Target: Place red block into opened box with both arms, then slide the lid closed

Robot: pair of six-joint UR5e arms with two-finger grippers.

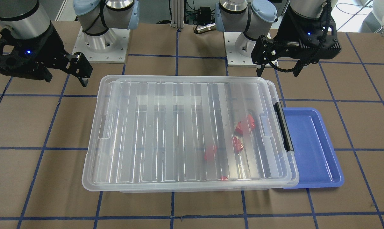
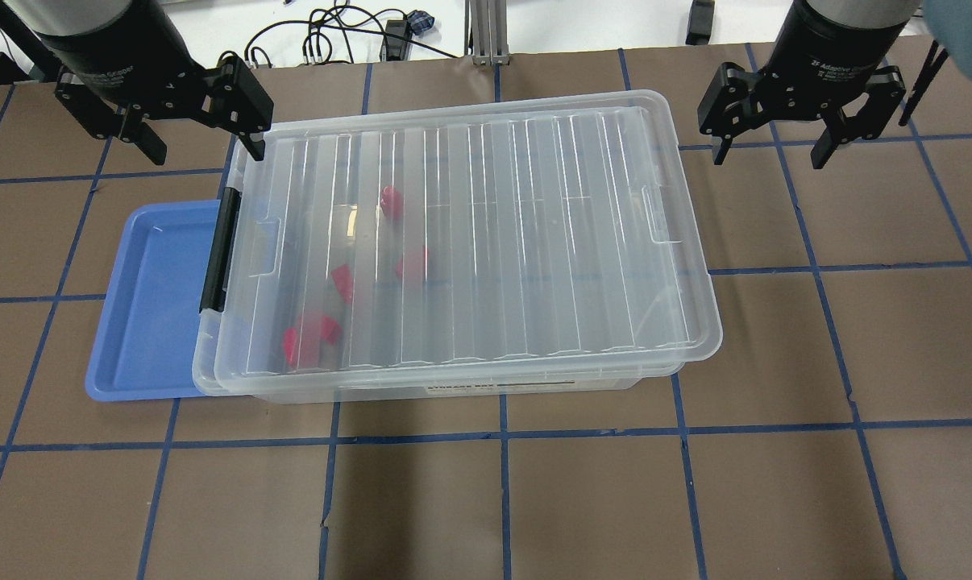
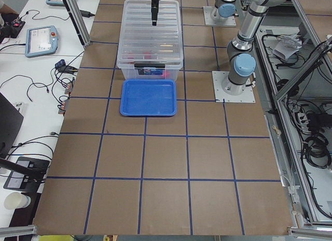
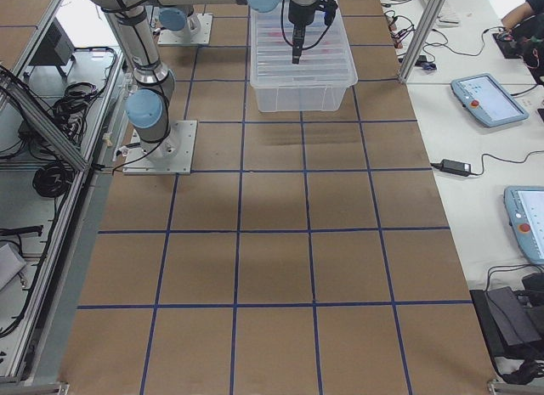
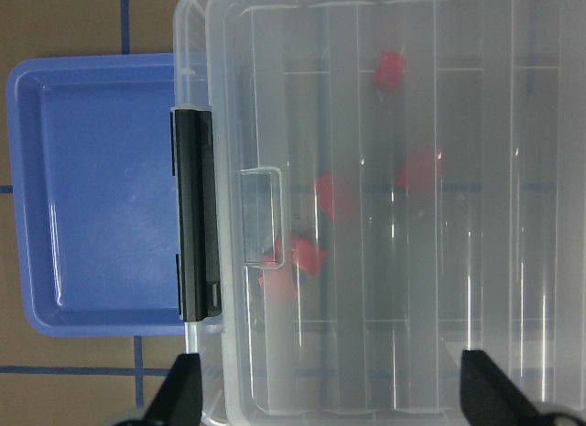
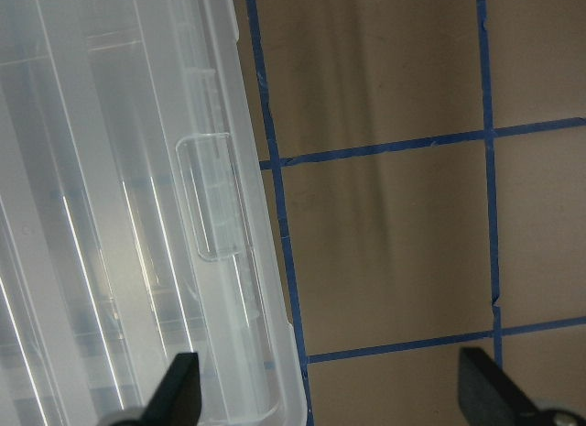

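- Table (image 2: 486, 499), brown and crossed by blue tape lines, carries a box and a tray.
- Box (image 2: 389, 388), of clear plastic, stands at mid-table with its long side running left to right. Its near wall bears a label too blurred to read.
- Tray (image 2: 143, 306), blue and shallow, lies just beside the box's left end. I cannot tell whether the two touch.
- Bar (image 2: 216, 250), black, runs along the box's left short end.
- Lid (image 2: 534, 242) lies on top of the box with its ribs running near to far. It covers almost the whole opening but sits a little to the right and slightly askew. The box's rim shows past it on the left, and the lid overhangs on the right.
- Red blocks (image 2: 412, 264) lie inside the box, under the lid, in the left half. The ribs smear them into several red patches, so the count is unsure.
- Left gripper (image 2: 206, 151) hangs well above the box's left end. Its fingers (image 5: 183, 394) are spread wide with nothing between them, and it touches nothing. Its wrist view looks straight down on the bar, the tray and the blocks.
- Right gripper (image 2: 768, 157) hangs high by the box's right end, also spread wide and empty. Its wrist view shows the lid's right edge with its notch (image 6: 209, 199), and the table beyond.
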